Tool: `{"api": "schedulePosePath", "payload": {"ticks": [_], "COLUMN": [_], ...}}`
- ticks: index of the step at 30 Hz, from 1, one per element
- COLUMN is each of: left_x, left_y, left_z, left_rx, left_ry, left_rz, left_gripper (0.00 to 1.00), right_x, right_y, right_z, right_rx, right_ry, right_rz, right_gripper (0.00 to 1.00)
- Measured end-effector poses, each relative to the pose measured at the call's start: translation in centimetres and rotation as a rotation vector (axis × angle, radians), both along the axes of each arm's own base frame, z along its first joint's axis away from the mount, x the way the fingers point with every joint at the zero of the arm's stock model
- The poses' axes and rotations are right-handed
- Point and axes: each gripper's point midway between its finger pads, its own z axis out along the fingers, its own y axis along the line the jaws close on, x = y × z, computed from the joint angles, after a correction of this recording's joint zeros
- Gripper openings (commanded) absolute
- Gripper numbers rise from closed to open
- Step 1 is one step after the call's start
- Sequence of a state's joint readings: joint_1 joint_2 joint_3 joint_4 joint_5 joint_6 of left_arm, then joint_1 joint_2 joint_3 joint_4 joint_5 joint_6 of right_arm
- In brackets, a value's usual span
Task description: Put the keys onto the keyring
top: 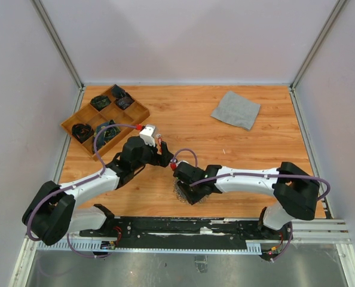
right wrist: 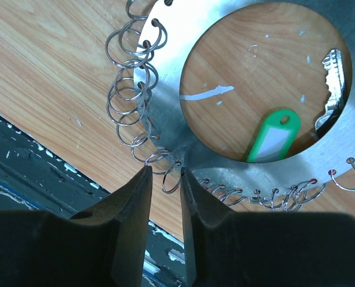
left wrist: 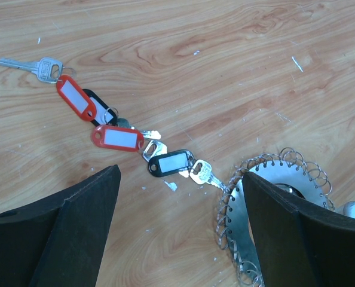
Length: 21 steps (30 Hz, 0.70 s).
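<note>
A row of keys [left wrist: 115, 134] with red [left wrist: 76, 98] and black [left wrist: 171, 162] tags lies on the wood in the left wrist view. Its last key touches the fringe of the keyring [left wrist: 240, 200]. My left gripper [left wrist: 180, 179] hovers open over that spot, one finger above the keyring's rim; from the top it [top: 165, 156] hides some of the keys. The keyring [right wrist: 162, 84] is a flat metal ring fringed with small split rings. A key [right wrist: 334, 78] with a green tag [right wrist: 273, 137] lies inside it. My right gripper [right wrist: 165, 173] stands narrowly open astride one split ring [right wrist: 173, 179] at the rim, not clamping it.
A wooden compartment tray [top: 67, 124] with dark items stands at the back left. A grey cloth [top: 236, 109] lies at the back right. The black rail [right wrist: 22, 173] at the table's near edge runs close in front of the keyring. Walls enclose the table.
</note>
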<state>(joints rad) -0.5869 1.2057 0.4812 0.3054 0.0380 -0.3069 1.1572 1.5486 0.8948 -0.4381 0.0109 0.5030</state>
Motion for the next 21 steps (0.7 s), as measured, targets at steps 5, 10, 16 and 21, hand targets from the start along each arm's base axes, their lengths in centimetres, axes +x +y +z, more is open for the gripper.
{"api": "schedulePosePath", "payload": {"ticks": [5,10,16,21], "left_x": [-0.02,-0.02,-0.02,-0.02], "left_y": [0.02,0.02,0.02,0.02], "left_z": [-0.05,-0.04,-0.04,-0.02], "left_rx": [0.001,0.0,0.0,0.0], "left_ry": [0.001,0.001,0.001,0.0], "left_rz": [0.0,0.0,0.0,0.0], "left_gripper": [0.89,0.89,0.89,0.89], "right_x": [-0.24,-0.25,-0.32,-0.28], "right_y": [-0.04,-0.08,-0.34,-0.68], "right_z": [-0.36,-0.43,-0.49,-0.57], "right_rx": [-0.009,-0.012,-0.022,-0.037], "right_ry": [0.015,0.016,0.018,0.015], "right_rz": [0.005,0.005,0.004,0.001], "right_gripper": [0.24,0.2,0.16,0.1]}}
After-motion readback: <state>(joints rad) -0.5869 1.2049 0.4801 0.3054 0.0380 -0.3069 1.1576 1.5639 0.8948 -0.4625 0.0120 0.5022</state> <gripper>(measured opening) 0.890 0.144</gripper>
